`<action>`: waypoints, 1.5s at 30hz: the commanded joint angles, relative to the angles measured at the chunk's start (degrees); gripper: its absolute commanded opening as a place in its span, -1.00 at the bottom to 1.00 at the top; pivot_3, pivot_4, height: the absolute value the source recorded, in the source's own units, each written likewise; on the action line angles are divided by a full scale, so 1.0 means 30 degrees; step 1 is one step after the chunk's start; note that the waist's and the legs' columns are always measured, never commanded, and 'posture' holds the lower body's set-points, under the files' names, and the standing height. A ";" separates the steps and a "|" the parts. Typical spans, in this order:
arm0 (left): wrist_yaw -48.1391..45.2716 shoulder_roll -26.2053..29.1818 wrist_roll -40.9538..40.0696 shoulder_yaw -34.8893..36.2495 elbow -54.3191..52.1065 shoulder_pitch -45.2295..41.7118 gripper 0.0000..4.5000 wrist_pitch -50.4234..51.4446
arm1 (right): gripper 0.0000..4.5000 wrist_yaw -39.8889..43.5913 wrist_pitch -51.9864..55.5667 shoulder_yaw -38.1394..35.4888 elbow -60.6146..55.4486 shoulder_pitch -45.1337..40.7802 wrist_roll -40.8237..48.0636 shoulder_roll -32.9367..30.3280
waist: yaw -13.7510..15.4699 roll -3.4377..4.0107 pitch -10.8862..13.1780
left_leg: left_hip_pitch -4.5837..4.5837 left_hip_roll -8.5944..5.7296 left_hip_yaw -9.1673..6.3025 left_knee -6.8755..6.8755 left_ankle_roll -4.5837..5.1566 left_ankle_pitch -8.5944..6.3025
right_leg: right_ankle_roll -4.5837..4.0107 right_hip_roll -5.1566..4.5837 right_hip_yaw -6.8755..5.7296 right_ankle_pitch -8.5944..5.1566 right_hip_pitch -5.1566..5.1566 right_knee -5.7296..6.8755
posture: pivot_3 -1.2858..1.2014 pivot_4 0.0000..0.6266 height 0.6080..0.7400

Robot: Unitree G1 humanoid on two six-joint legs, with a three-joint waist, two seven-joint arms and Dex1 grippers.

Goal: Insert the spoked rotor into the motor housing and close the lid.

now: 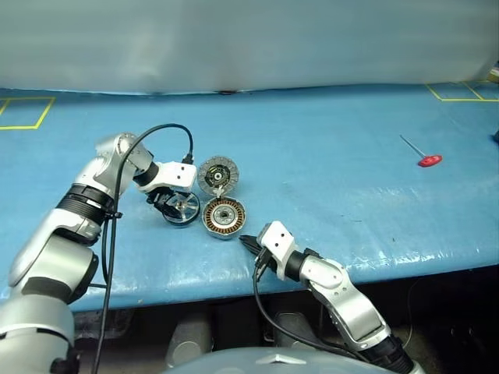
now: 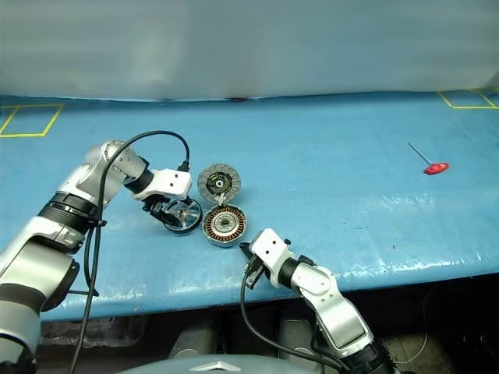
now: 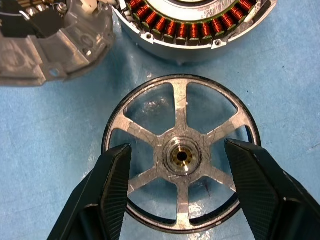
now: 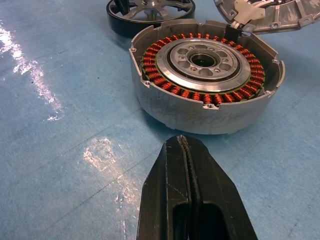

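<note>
A: How far along is it?

B: Barely begun, I'd judge. The rotor (image 3: 182, 157) lies flat on the blue tabletop (image 1: 335, 140), near the front edge and toward the left, not yet lifted. The housing (image 1: 224, 217) sits just beside it on its right, open, copper windings and silver centre showing, with nothing in it.

A: And the lid (image 1: 217, 174)?

B: Off. It rests just behind the housing, tilted, striped ring facing up, with its near rim at the housing's back edge; I can't tell whether they touch.

A: What is the left gripper (image 3: 177, 180) doing?

B: It points steeply down over the rotor, with its fingers (image 3: 112, 175) spread apart to either side of the hub, over the spokes and inside the rim. They are released, clamped on nothing. Whether the tips touch the metal I can't say.

A: The right gripper (image 4: 186, 150)?

B: Low at the front edge, aimed at the housing's near wall, close to it but apart. Its fingers are clenched together, empty.

A: So what's left?

B: Everything, as I read it: grasp the rotor, seat it in the housing, then set the lid on top. There is also a red-handled tool (image 1: 425, 158) well off toward the right edge, clear of the work.
</note>
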 commanded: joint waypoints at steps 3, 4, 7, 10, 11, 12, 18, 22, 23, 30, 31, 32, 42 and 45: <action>-0.0407 -0.0040 0.0579 -0.0151 0.0001 -0.0492 0.44 -0.0217 | -1.00 -0.0122 -0.0071 -0.0081 -0.0560 0.0045 0.0136 0.0143 | 0.0013 0.0000 0.0000 | 0.0000 -0.0003 0.0000 0.0000 0.0000 0.0000 | 0.0000 0.0001 -0.0001 0.0000 0.0000 0.0000 | 0.03 -0.52 1.00; -0.0490 -0.0027 0.0686 -0.0242 0.0003 -0.0495 0.31 -0.0223 | -1.00 -0.0128 -0.0060 -0.0087 -0.0565 0.0047 0.0137 0.0154 | 0.0013 0.0000 0.0000 | -0.0001 -0.0001 0.0000 0.0000 0.0000 0.0000 | 0.0000 0.0001 -0.0002 0.0000 0.0000 0.0000 | 0.03 -0.52 1.00; -0.0617 0.0041 0.0974 -0.0430 0.0016 -0.0461 0.05 -0.0399 | -1.00 -0.0149 -0.0062 -0.0118 -0.0551 0.0040 0.0134 0.0204 | 0.0013 0.0000 -0.0001 | -0.0001 -0.0001 0.0001 0.0000 0.0001 0.0000 | 0.0000 0.0000 0.0001 0.0000 0.0000 -0.0001 | 0.03 -0.52 1.00; -0.0491 -0.0019 0.1036 -0.0318 0.0026 -0.0423 -0.12 -0.0329 | -1.00 -0.0158 -0.0065 -0.0131 -0.0533 0.0023 0.0136 0.0254 | 0.0021 -0.0001 -0.0001 | 0.0003 0.0001 0.0000 0.0000 0.0001 0.0000 | 0.0000 0.0000 0.0000 0.0000 0.0002 0.0000 | 0.03 -0.52 1.00; -0.0497 0.0006 0.1036 -0.0265 -0.0011 -0.0437 -0.12 -0.0254 | -1.00 -0.0155 -0.0058 -0.0113 -0.0543 0.0018 0.0133 0.0256 | 0.0019 0.0000 -0.0001 | 0.0001 0.0003 -0.0001 0.0000 0.0000 0.0000 | 0.0000 0.0000 0.0000 0.0000 0.0002 0.0000 | 0.03 -0.52 1.00; -0.0588 0.0154 0.1041 -0.0175 -0.0138 -0.0527 -0.12 -0.0057 | -1.00 -0.0147 -0.0035 -0.0108 -0.0546 -0.0008 0.0137 0.0258 | 0.0016 0.0000 -0.0001 | 0.0002 0.0002 0.0000 0.0001 0.0001 0.0000 | 0.0000 0.0000 0.0000 0.0000 0.0002 0.0000 | 0.03 -0.52 1.00; -0.1177 0.2212 -0.0243 -0.0086 -0.2618 -0.0842 -0.12 0.2000 | -1.00 -0.0088 0.0072 -0.0198 -0.0636 -0.0155 0.0247 0.0197 | -0.0061 -0.0016 0.0009 | -0.0013 0.0010 0.0011 0.0000 0.0000 0.0000 | -0.0001 0.0023 0.0009 -0.0001 -0.0021 0.0002 | 0.03 -0.52 1.00; -0.1177 0.4081 -0.2036 -0.0609 -0.4967 -0.0431 -0.12 0.3137 | -1.00 0.0029 0.0068 -0.0340 -0.0545 -0.0346 0.0319 0.0126 | -0.0003 -0.0015 0.0010 | -0.0013 0.0044 0.0003 -0.0005 0.0001 -0.0001 | -0.0012 0.0021 0.0007 -0.0007 -0.0024 0.0004 | 0.03 -0.52 1.00; -0.1177 0.4539 -0.2578 -0.0613 -0.5610 -0.0234 -0.12 0.3446 | -1.00 0.0070 0.0052 -0.0395 -0.0516 -0.0379 0.0336 0.0080 | 0.0011 -0.0015 0.0009 | -0.0014 0.0042 0.0004 -0.0005 0.0002 -0.0002 | -0.0013 0.0015 0.0008 -0.0007 -0.0023 0.0004 | 0.03 -0.52 1.00; -0.0499 0.5249 -0.7266 0.2734 -1.0414 0.2288 -0.12 0.6595 | -1.00 0.0295 0.0081 -0.0692 -0.0542 -0.0406 0.0497 -0.0263 | 0.0050 -0.0022 0.0012 | -0.0013 0.0015 0.0014 0.0006 0.0025 -0.0015 | -0.0017 -0.0030 0.0015 -0.0032 -0.0010 -0.0007 | 0.03 -0.52 1.00; 0.0088 0.4979 -0.7476 0.3194 -1.0861 0.2644 -0.12 0.6814 | -1.00 0.0332 0.0101 -0.0699 -0.0543 -0.0419 0.0522 -0.0301 | 0.0038 -0.0021 0.0012 | -0.0011 0.0016 0.0015 0.0007 0.0024 -0.0015 | -0.0049 -0.0027 0.0016 -0.0051 -0.0010 -0.0006 | 0.03 -0.52 1.00; 0.0583 0.4724 -0.7607 0.3502 -1.1279 0.2998 -0.12 0.6878 | -1.00 0.0373 0.0108 -0.0708 -0.0532 -0.0439 0.0549 -0.0339 | 0.0048 -0.0022 0.0012 | -0.0007 0.0017 0.0017 0.0008 0.0025 -0.0015 | -0.0064 -0.0027 0.0018 -0.0060 -0.0010 -0.0001 | 0.03 -0.52 1.00; 0.3842 0.0683 -0.7514 0.4134 -1.0364 0.4004 -0.12 0.4927 | -1.00 0.0652 0.0087 -0.0862 -0.0597 -0.0575 0.0753 -0.0602 | 0.0063 -0.0025 0.0009 | 0.0011 0.0008 0.0025 0.0015 0.0022 -0.0012 | -0.0058 -0.0013 0.0027 -0.0055 0.0005 0.0002 | 0.03 -0.52 1.00; 0.4024 0.0012 -0.6924 0.3748 -0.9123 0.3854 -0.12 0.3705 | -1.00 0.0584 -0.0100 -0.1114 -0.0735 -0.0347 0.0959 -0.0615 | 0.0003 -0.0025 0.0009 | 0.0014 -0.0004 0.0035 0.0014 0.0023 -0.0013 | -0.0049 -0.0010 0.0036 -0.0048 0.0003 0.0000 | 0.03 -0.52 1.00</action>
